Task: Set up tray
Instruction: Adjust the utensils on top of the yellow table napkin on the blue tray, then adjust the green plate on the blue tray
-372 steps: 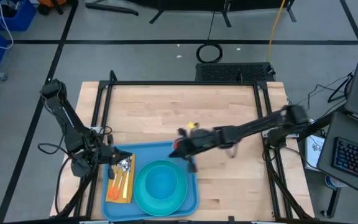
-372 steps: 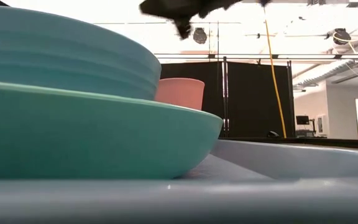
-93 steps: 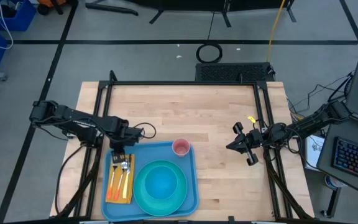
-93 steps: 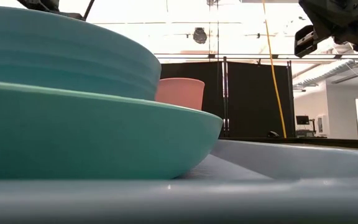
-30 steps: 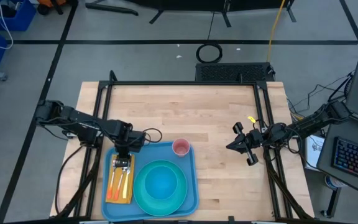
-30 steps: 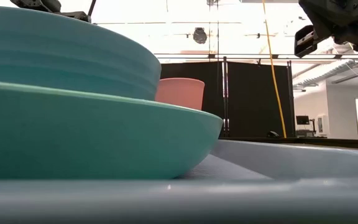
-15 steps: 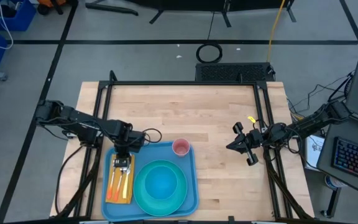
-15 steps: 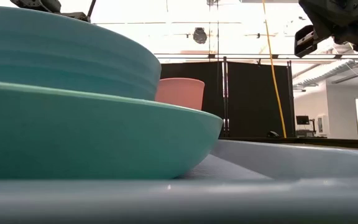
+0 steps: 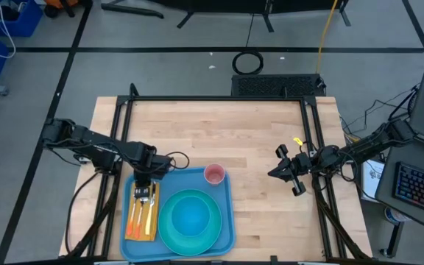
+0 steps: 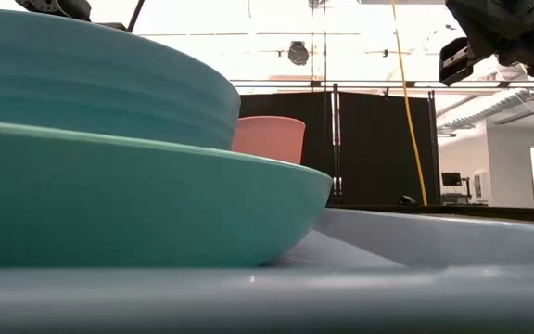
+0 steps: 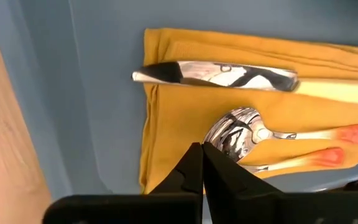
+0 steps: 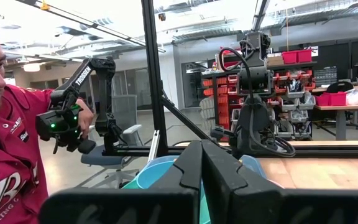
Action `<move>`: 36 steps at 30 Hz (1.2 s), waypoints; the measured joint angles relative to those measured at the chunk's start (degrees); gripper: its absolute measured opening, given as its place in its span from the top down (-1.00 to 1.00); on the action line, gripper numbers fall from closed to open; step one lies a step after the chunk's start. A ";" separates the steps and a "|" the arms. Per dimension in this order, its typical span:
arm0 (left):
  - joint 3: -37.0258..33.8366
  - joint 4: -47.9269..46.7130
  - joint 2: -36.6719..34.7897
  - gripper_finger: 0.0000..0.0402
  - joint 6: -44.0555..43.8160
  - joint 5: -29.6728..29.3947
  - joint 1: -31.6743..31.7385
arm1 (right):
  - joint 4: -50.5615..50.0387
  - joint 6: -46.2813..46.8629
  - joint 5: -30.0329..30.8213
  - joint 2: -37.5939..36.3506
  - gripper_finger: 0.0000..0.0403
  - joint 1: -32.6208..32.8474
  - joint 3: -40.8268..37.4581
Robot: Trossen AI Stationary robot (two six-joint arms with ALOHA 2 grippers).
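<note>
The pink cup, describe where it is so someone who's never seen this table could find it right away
Start at the light-blue tray at the near edge of the wooden table. The pink cup stands in the tray's far right corner, just beyond the teal plate with the blue bowl on it. It is the only pink thing there, small and round, and stands apart from the cutlery on the yellow napkin.

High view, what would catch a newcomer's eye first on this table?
The light-blue tray at the table's near edge stands out, holding a teal plate with a blue bowl, a pink cup and cutlery on a yellow napkin. The left tool sits shut just above the cutlery; the right tool waits shut over bare wood at the right.
</note>
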 joint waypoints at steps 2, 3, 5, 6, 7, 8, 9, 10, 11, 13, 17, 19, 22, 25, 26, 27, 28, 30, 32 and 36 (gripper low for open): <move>0.00 -0.06 0.00 0.97 -0.49 -0.42 -0.01 | 0.02 0.00 -0.02 -0.02 1.00 0.00 -0.01; 0.00 -0.06 0.00 0.95 -1.01 -1.22 -0.01 | 0.02 0.01 -0.02 -0.01 1.00 0.00 -0.01; 0.00 -0.31 0.00 0.93 -1.55 -1.85 0.01 | 0.01 0.00 -0.01 -0.01 1.00 0.00 0.01; 0.00 -0.27 0.00 0.93 -1.49 -1.88 -0.01 | 0.02 -0.01 -0.02 -0.02 1.00 0.00 -0.01; 0.00 -0.20 0.00 0.93 -1.48 -2.00 -0.01 | 0.00 -0.01 0.00 -0.02 1.00 0.00 -0.01; 0.00 -0.20 0.00 0.94 -1.53 -2.13 0.01 | 0.02 0.00 -0.01 0.00 1.00 0.00 -0.01; 0.00 -0.20 0.00 0.95 -2.09 -2.48 -0.01 | 0.02 -0.01 0.00 0.00 1.00 0.00 -0.01; 0.00 -0.22 0.00 0.96 -2.61 -2.85 -0.01 | 0.00 0.00 0.00 -0.02 1.00 0.00 0.00; 0.00 -0.22 0.00 0.97 -3.03 -3.02 -0.01 | 0.00 0.00 0.00 -0.02 1.00 0.00 -0.01; 0.00 -0.22 -0.02 0.98 -3.20 -3.10 -0.01 | 0.01 0.00 0.00 -0.01 1.00 0.00 0.00; 0.00 -0.25 -0.02 0.88 -3.92 -3.27 -0.01 | 0.00 0.01 -0.02 -0.02 1.00 0.00 -0.01; 0.00 -0.24 -0.02 0.79 -4.14 -3.24 -0.01 | 0.02 0.00 -0.01 -0.01 1.00 0.00 -0.01; 0.00 -0.24 -0.02 0.65 -4.24 -2.83 -0.01 | 0.00 0.00 0.00 -0.01 1.00 0.00 -0.01; 0.00 -0.30 -0.02 0.53 -4.93 -2.65 -0.01 | 0.00 -0.01 0.00 -0.02 1.00 0.01 -0.01; 0.00 -0.53 -0.02 0.49 -4.93 -2.67 -0.01 | 0.01 -0.01 -0.01 -0.01 1.00 0.01 -0.01; 0.00 -0.88 -0.02 0.46 -4.93 -2.67 0.01 | 0.01 -0.01 0.00 -0.02 1.00 0.01 0.00; 0.00 -1.24 -0.02 0.44 -4.91 -2.69 0.09 | 0.00 0.01 -0.01 -0.01 1.00 0.00 -0.01; 0.20 -1.98 -0.02 0.41 -4.28 -3.01 0.22 | 0.02 0.01 0.00 -0.02 1.00 0.00 -0.01; 0.76 -2.92 -0.26 0.41 -4.02 -5.09 0.25 | 0.00 -0.01 0.00 -0.02 1.00 0.00 0.01; 2.64 -3.94 -1.81 0.40 -5.32 -12.17 0.25 | -0.01 -0.01 -0.01 0.00 1.00 0.00 -0.01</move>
